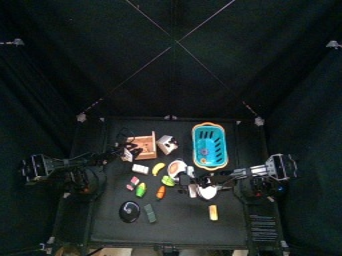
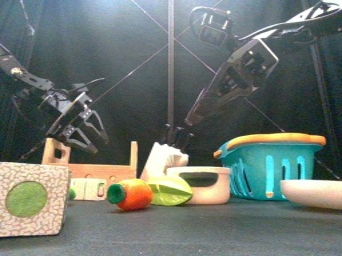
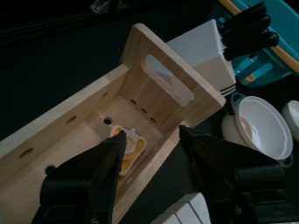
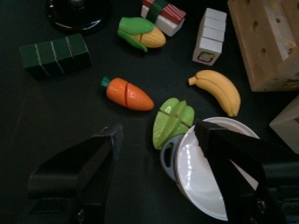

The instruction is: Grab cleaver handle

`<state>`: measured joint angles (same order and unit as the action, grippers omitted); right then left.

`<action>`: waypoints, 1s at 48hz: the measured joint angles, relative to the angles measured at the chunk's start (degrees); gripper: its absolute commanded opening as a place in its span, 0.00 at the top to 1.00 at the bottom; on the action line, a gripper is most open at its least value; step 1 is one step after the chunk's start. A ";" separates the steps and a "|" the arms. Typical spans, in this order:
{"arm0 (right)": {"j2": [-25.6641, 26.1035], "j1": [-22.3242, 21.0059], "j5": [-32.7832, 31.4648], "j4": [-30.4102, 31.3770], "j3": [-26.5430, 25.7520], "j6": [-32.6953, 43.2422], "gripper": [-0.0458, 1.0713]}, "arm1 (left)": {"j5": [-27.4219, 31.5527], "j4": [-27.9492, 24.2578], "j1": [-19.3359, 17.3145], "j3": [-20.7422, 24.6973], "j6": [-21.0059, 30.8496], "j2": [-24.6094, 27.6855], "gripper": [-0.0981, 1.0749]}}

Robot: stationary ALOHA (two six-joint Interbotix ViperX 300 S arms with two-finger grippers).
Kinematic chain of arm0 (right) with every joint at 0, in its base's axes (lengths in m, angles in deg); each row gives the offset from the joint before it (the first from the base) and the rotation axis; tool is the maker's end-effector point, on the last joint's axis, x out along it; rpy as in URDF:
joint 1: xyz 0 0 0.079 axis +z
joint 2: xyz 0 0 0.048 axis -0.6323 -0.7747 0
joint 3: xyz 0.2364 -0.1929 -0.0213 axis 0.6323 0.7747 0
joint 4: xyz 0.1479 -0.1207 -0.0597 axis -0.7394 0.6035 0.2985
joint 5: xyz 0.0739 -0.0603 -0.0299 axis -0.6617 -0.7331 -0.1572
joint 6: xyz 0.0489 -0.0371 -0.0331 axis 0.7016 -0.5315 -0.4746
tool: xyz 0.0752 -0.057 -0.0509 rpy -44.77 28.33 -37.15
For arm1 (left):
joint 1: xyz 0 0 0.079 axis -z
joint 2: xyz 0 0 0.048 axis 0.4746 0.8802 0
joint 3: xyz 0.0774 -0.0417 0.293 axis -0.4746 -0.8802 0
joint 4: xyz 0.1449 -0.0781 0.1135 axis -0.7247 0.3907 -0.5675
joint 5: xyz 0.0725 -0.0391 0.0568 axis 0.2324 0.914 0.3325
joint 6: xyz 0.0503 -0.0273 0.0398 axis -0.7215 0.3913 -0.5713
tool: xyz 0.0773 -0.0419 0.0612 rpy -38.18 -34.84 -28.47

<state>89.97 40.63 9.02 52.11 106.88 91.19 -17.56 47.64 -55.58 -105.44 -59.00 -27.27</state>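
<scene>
Closest to the front camera sits a beige cube (image 2: 34,198) with a round green face. Behind it, a smooth, pale wooden crate (image 3: 105,114) with a slotted end panel lies under the left gripper (image 3: 158,162), whose jaws stand apart. The right gripper (image 4: 158,162) is spread wide above a glossy white bowl (image 4: 205,171), near a plastic carrot (image 4: 128,94) and a curved banana (image 4: 216,90). A cleaver handle cannot be told for certain in any view.

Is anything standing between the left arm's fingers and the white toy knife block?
Yes. The light wooden crate has a tall end wall with a handle slot, and it stands between the left fingers and the white knife block just beyond it.
</scene>
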 measured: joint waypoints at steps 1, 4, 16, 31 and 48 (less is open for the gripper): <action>-0.18 0.00 0.00 0.00 0.00 0.00 0.09 | -0.18 -0.18 0.09 -0.09 0.09 -0.09 0.16; -0.70 -0.09 0.00 0.00 -0.18 0.09 0.09 | -0.97 -0.62 0.70 0.00 0.00 -0.26 0.16; -2.72 -0.09 0.00 0.44 -2.81 -0.09 0.09 | -3.96 -4.48 6.15 1.14 -0.09 -4.31 0.16; -7.82 2.29 -0.88 5.27 -5.98 -0.09 0.09 | -6.86 -11.60 15.56 0.79 -0.09 -8.44 0.16; -10.11 6.68 -3.69 7.12 -11.51 -0.09 0.09 | -7.91 -14.50 19.51 -3.16 0.00 -8.96 0.16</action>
<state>79.87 47.30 5.33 59.23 95.37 91.10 -25.47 33.14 -36.06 -108.61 -59.00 -36.23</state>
